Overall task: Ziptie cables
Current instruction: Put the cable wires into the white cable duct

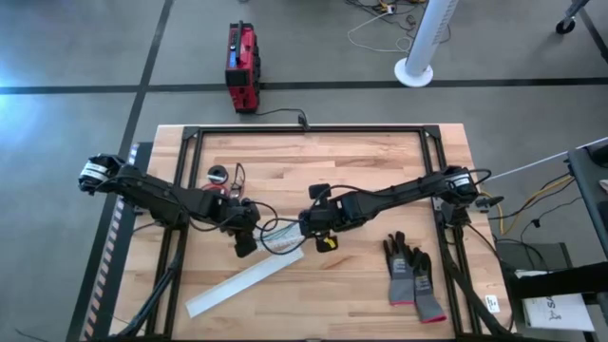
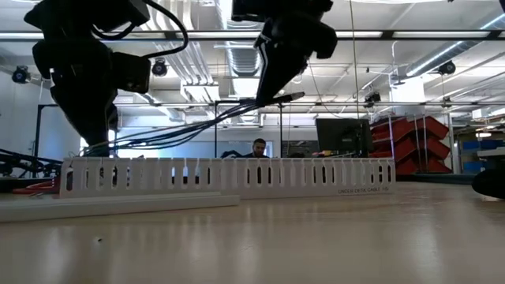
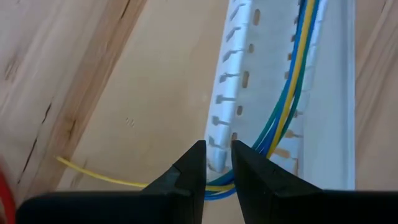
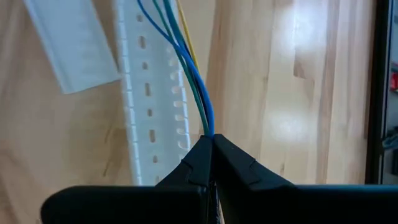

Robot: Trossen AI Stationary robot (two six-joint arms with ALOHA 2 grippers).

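The cables (image 4: pixel 186 68) are a thin bundle of blue, green and yellow wires lying along a white slotted strip (image 1: pixel 282 237) at the table's middle. My left gripper (image 3: pixel 217 163) sits at the strip's left end (image 1: pixel 245 239), its fingers closed to a narrow gap on the strip's side wall. My right gripper (image 4: pixel 211 140) is above the strip, a little right of its middle, shut on the cables. In the low view the cables (image 2: pixel 197 126) rise in a slant from the strip up to my right gripper. A small wire coil (image 1: pixel 218 174) lies at the far left. My left gripper pinches the slotted side wall (image 3: pixel 217 152) of the strip at its end, one finger on each face, coming from above. The strip rests on the table. The cables pass under the fingertips; whether they touch them I cannot tell. My right gripper pinches the cable bundle (image 4: pixel 210 129) between its two fingertips, from above. The held stretch is lifted clear of the strip and runs in a long slant down and to the left into the channel.
The strip's flat white cover (image 1: pixel 242 287) lies slanting near the front left. A pair of grey and black gloves (image 1: pixel 413 280) lies at the front right. A red box (image 1: pixel 242 66) stands on the floor beyond the far edge. A black frame (image 1: pixel 313 131) borders the table.
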